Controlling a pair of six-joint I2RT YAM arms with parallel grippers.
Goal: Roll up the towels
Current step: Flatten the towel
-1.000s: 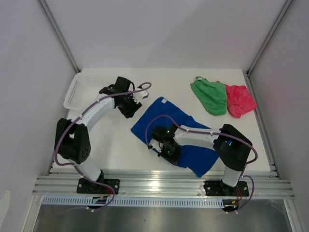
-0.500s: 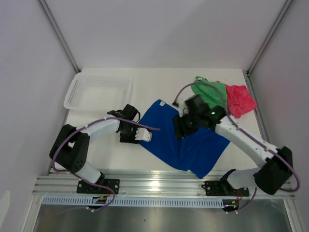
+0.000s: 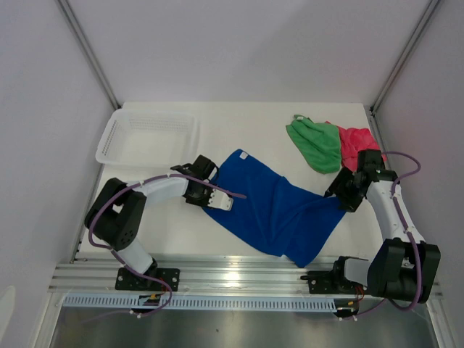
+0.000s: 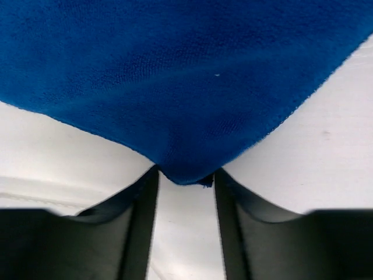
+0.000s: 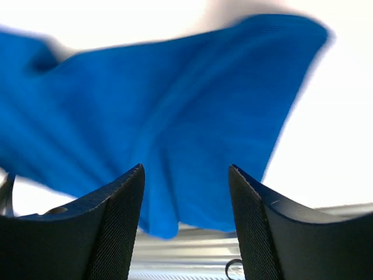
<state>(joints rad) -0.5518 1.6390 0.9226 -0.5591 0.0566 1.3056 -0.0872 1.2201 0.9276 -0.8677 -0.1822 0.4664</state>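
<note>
The blue towel (image 3: 272, 206) lies spread flat mid-table. My left gripper (image 3: 220, 202) rests low at its left corner. In the left wrist view that corner of the blue towel (image 4: 186, 87) reaches just between the tips of the left gripper (image 4: 185, 178), whose jaws stand apart with bare table behind them. My right gripper (image 3: 338, 194) hovers at the towel's right edge. It is open in the right wrist view (image 5: 186, 175), with the blue towel (image 5: 175, 128) ahead and nothing between the fingers. A green towel (image 3: 315, 143) and a pink-red towel (image 3: 361, 148) lie bunched at the back right.
A white mesh basket (image 3: 116, 138) stands at the back left, beside the left arm. An aluminium rail (image 3: 246, 274) runs along the near table edge. White walls and slanted frame posts close in both sides.
The right gripper opened, let go of the blue towel and swung from its middle to its right edge. The left gripper came from beside the basket to the towel's left corner. The towel lies flatter.
</note>
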